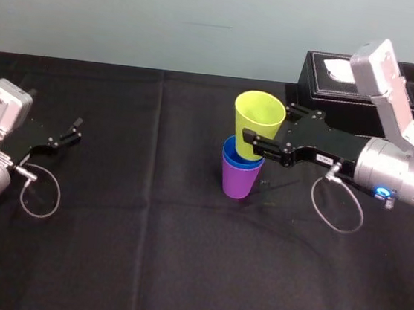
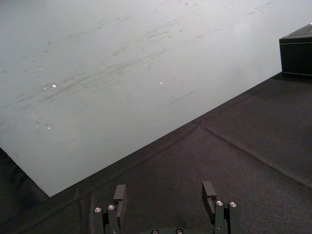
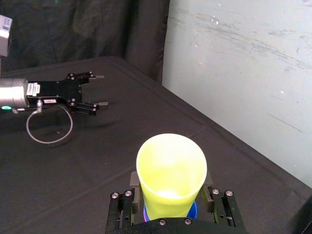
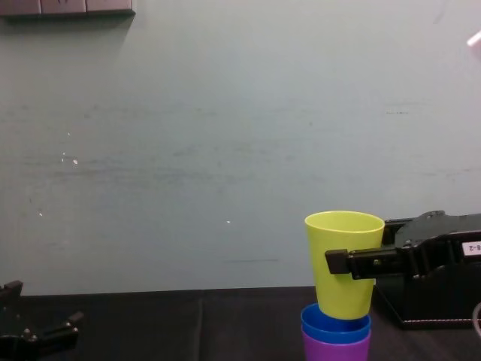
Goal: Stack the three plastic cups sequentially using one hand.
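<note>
The right hand [image 1: 260,130] grasps the yellow cup [image 1: 259,114] by its sides. The cup is upright, its base just inside the blue cup [image 1: 230,158], which is nested in the purple cup [image 1: 239,181] at mid-worktop [image 1: 143,252] (a black box [image 1: 327,86] stands behind, to the right). The left hand [image 1: 77,130], fingers spread, is at the far left, well apart.

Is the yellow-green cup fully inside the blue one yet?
Not fully. The right gripper holds the yellow-green cup upright, only its base inside the blue cup; most stands above the rim. The left gripper idles at left.
</note>
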{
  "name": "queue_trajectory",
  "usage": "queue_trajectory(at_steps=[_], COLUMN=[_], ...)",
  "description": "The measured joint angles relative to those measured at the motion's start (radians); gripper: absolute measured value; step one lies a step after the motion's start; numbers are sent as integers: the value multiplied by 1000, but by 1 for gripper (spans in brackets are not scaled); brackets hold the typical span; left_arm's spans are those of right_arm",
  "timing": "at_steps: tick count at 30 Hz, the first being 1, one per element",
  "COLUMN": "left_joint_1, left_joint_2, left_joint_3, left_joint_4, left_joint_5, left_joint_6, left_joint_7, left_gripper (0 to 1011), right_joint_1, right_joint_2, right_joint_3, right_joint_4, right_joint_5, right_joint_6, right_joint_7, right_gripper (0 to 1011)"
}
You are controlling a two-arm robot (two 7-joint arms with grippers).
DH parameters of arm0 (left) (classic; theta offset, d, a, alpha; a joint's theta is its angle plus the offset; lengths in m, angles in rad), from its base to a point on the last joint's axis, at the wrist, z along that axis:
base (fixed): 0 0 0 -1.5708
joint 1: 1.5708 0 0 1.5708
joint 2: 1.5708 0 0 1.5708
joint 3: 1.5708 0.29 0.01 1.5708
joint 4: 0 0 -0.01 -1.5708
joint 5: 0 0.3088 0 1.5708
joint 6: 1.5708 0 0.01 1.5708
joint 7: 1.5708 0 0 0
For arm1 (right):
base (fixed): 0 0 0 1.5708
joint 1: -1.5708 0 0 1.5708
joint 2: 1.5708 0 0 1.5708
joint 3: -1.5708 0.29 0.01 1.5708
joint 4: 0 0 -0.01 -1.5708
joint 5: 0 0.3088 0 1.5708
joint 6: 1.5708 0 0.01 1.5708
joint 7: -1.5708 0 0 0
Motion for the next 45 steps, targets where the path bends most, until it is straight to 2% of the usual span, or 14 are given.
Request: queue_trajectory(at_steps=[9,28,45], left_joint_1=[0,0,0], left_joint_2=[0,0,0], left_joint_3=[0,0,0], left_joint_4=[0,0,0], left_joint_5=[0,0,0], left_joint_6=[0,0,0], left_joint_7=[0,0,0], left_gripper=[1011,1011,1012], right_joint_1=[36,54,53], right_joint_2=[-31,-68,-69], right_joint_3=[-22,-38,-38], right_joint_4=[62,146,148], right_joint_5=[-24,-37,-37], right_joint_6=[-4,-34,-36], right_joint_7=[11,39,42], right_gripper=[726,726,726])
